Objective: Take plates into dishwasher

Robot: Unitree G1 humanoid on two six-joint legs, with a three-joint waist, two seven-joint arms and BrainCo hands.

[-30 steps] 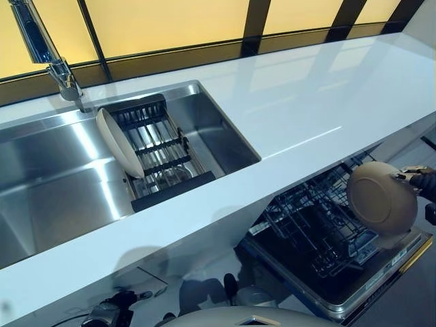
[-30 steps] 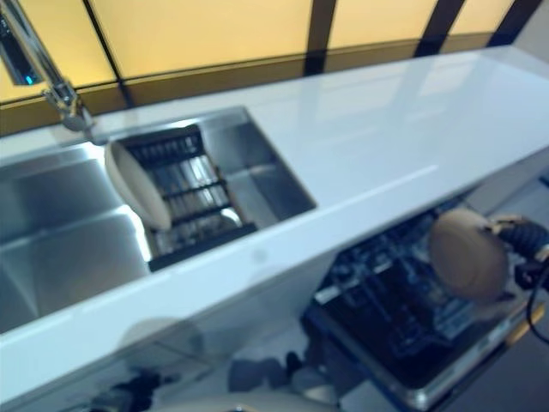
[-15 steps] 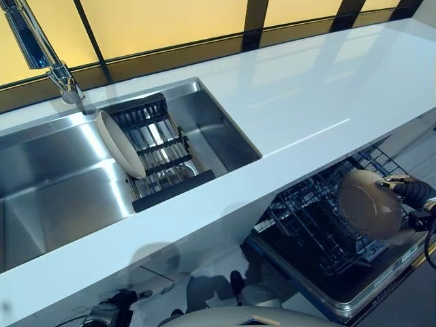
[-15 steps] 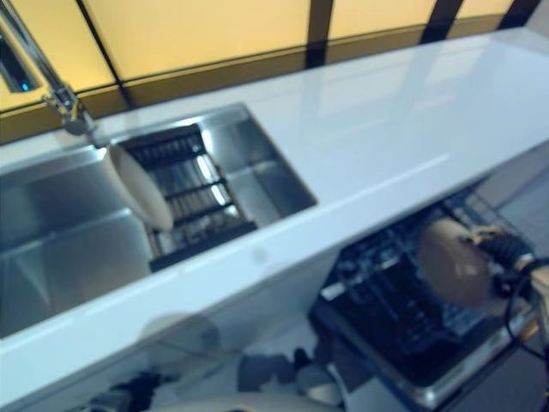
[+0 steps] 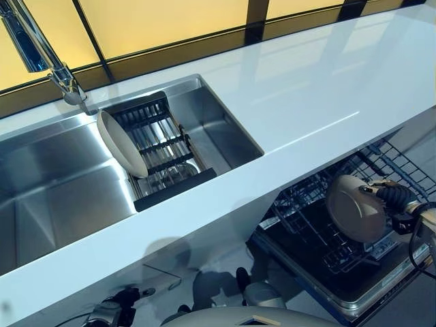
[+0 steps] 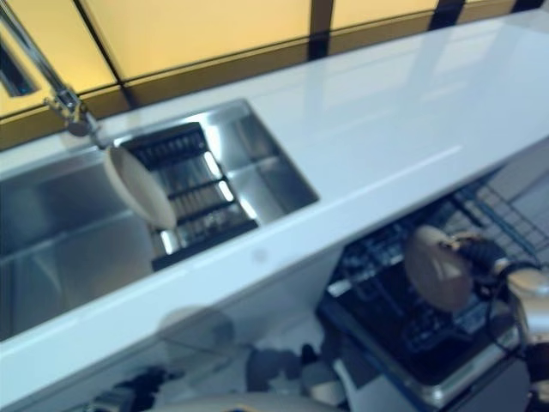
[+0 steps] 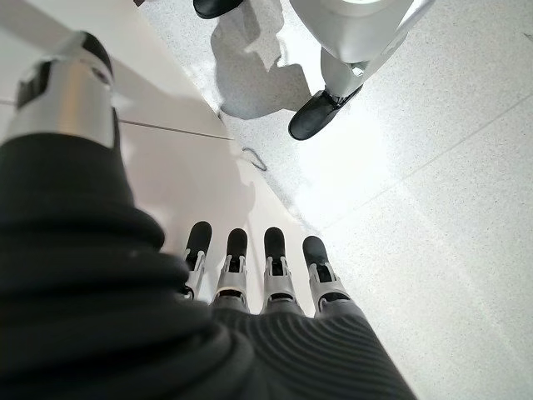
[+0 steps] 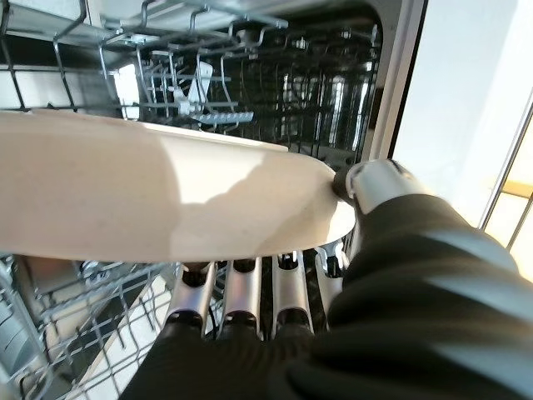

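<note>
My right hand (image 5: 394,199) is shut on a beige plate (image 5: 353,208), pinching its rim between thumb (image 8: 376,180) and fingers (image 8: 237,293). The plate (image 8: 158,193) is held on edge, tilted, just above the dishwasher's pulled-out lower rack (image 5: 310,228). A second beige plate (image 5: 120,143) stands on edge at the left end of the dark dish rack (image 5: 167,146) in the steel sink (image 5: 61,197). My left hand (image 7: 275,283) hangs open and empty by my side, over the floor.
The white counter (image 5: 320,88) runs across the view, and the dishwasher sits below its front edge. The open dishwasher door (image 5: 354,303) juts out low at the right. A tap (image 5: 41,48) stands behind the sink. An upper wire basket (image 5: 398,163) shows under the counter.
My right hand has carried the plate left and lower, further in over the dishwasher rack. The plate in the sink has stayed put. The camera has shifted slightly.
</note>
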